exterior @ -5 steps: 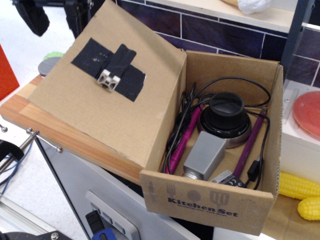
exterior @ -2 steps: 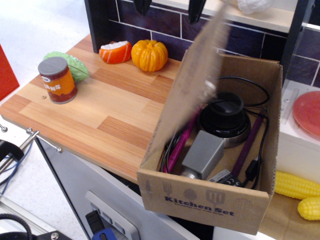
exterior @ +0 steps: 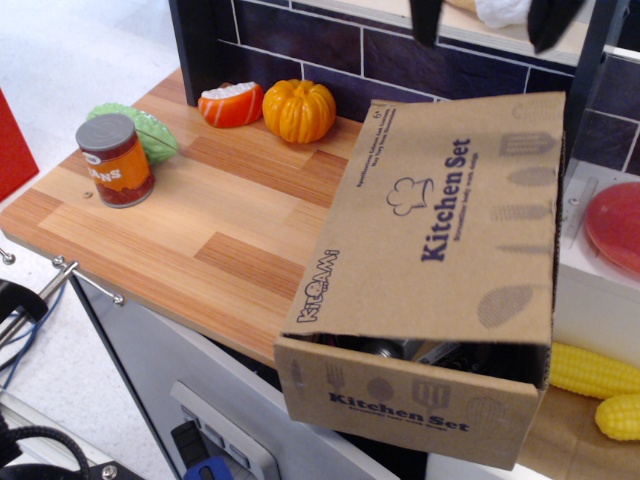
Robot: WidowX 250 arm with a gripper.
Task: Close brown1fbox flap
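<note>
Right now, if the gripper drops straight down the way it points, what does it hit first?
Probably the flap of the brown1fbox, lying over the opening. Only the gripper finger ends show at the top edge, and depth is unclear.

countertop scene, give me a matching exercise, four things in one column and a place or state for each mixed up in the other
Things:
1. flap
2. can
3. pumpkin
4. corn

Places or states:
A. right of the box, lower than the countertop
B. lying over the top of the box, "Kitchen Set" print facing up
C. against the purple tile wall, beside the orange slice
D. upright near the left end of the countertop, in front of a green leaf

Pairs: 1-B, 2-D, 3-C, 4-A
</note>
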